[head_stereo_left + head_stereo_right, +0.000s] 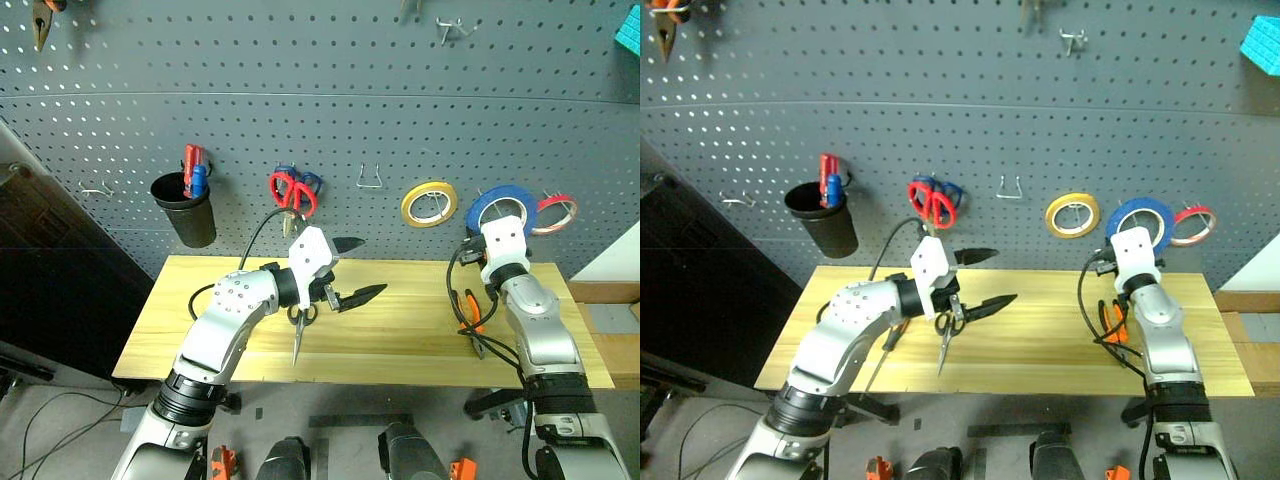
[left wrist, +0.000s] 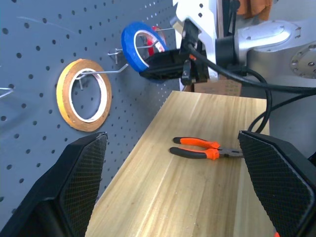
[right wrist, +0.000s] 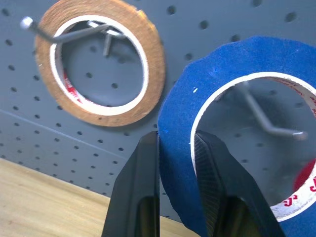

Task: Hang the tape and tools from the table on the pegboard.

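**Blue tape up at its hook, tools down on the table**

The big dark grey pegboard with rows of small holes is the landmark here. The flat blue ring of tape is up against the pegboard, and a thin metal hook pokes through its wide hole. The right gripper has its two black fingers on each side of the ring's edge, pinching the blue tape between them. Just beside the blue tape on the pegboard hang a yellow tape roll on one side and a thin red tape roll on the other.

Below the pegboard stands the long table of light yellowish wood. The pliers with orange-and-black handles lie flat on it, under the blue tape. The small silver scissors with black finger loops lie on the table too, under the red-handled scissors that hang on the pegboard. The left gripper hangs over the table near the silver scissors. Its jaws are spread wide and hold nothing.

A black cup hangs on the pegboard, well apart from the tapes.
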{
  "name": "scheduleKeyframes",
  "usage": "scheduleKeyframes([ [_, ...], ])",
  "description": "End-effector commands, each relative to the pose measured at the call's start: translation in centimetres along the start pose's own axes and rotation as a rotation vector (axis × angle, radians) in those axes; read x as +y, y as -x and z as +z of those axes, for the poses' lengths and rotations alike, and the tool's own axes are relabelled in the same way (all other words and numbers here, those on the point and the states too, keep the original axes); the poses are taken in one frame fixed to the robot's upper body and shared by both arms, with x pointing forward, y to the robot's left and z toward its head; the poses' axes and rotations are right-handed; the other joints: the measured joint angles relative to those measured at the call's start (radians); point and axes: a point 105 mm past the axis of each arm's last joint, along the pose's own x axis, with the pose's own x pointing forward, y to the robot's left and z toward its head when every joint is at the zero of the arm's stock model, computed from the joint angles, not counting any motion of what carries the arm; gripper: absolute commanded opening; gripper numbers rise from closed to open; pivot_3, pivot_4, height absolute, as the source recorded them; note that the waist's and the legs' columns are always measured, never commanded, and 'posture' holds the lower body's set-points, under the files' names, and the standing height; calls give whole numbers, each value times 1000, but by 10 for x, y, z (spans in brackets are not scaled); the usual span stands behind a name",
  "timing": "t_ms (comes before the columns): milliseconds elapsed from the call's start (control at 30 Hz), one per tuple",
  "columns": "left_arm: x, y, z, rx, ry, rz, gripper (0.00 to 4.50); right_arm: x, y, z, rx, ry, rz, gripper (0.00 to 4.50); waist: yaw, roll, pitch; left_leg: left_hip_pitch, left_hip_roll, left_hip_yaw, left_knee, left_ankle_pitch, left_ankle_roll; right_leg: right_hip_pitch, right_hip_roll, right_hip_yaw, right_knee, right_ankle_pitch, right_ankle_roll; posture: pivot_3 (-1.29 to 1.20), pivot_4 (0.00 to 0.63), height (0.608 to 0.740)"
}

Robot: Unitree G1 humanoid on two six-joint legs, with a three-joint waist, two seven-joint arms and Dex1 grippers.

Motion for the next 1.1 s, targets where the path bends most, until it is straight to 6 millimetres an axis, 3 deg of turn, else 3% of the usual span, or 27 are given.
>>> scheduleKeyframes([
  [33,6,6,2,3,-49,27,4500,-4,9,9,-44,15,-2,2226,1,0,0,0,0,0,0,0,0,0,0,0,0,0,0,-168,141,740],
  [233,12,27,-23,132,-135,31,4500,20,45,-7,56,0,65,4319,3,0,0,0,0,0,0,0,0,-1,0,0,1,0,0,-174,151,740],
  [267,13,30,-28,155,-141,26,4500,29,53,-13,102,-21,90,4460,2,0,0,0,0,0,0,0,0,0,0,1,1,0,0,-178,157,740],
  [367,11,35,-36,184,-134,12,4500,45,65,-27,238,-93,136,4460,0,1,0,1,1,1,0,0,0,-1,1,1,1,0,0,-184,166,740],
  [467,5,36,-39,195,-107,-26,4500,49,65,-44,422,-174,146,4460,1,1,6,2,2,2,1,1,1,0,1,3,2,-1,3,-182,199,740],
  [767,-8,32,-42,196,-48,-103,4500,21,53,-72,707,-246,121,4460,2,0,57,3,2,9,1,2,3,-1,2,11,1,2,4,-182,300,740],
  [1100,13,40,-44,222,-42,-55,4500,9,45,-101,826,-287,137,4460,-1,-5,102,-4,2,14,1,0,6,-12,2,16,2,4,1,-159,332,740],
])
